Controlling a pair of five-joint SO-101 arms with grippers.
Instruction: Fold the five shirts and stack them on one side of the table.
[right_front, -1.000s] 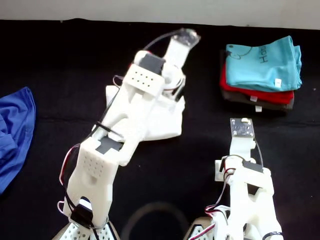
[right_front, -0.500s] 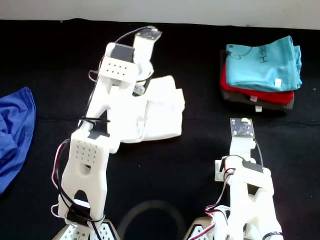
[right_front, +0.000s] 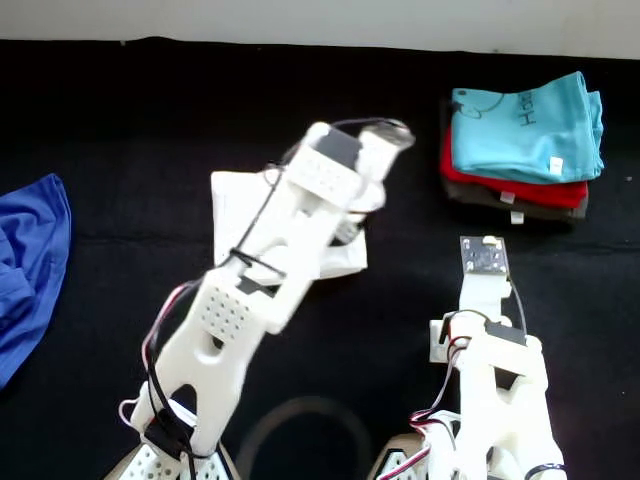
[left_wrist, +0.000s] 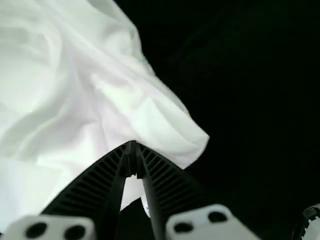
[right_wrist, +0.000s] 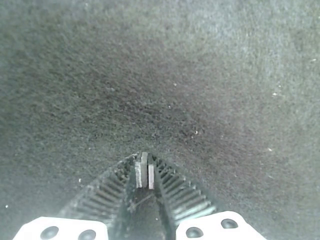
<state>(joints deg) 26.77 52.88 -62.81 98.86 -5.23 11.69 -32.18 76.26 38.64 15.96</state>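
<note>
Now, white shirt lies part-folded, left of stack. Left hand closed above its edge, no cloth visibly pinched. Right hand closed over counter, nearside of stack. Likely best: reopen, pinch loose edge, fold over flat, corners squared.

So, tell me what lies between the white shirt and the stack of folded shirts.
Bare black table, seen in the high view, between the white shirt and the stack; the wrist of the left arm overhangs the shirt's edge.

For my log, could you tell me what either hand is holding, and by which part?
Nothing: the left hand, over the white shirt, and the right hand are shut empty.
</note>
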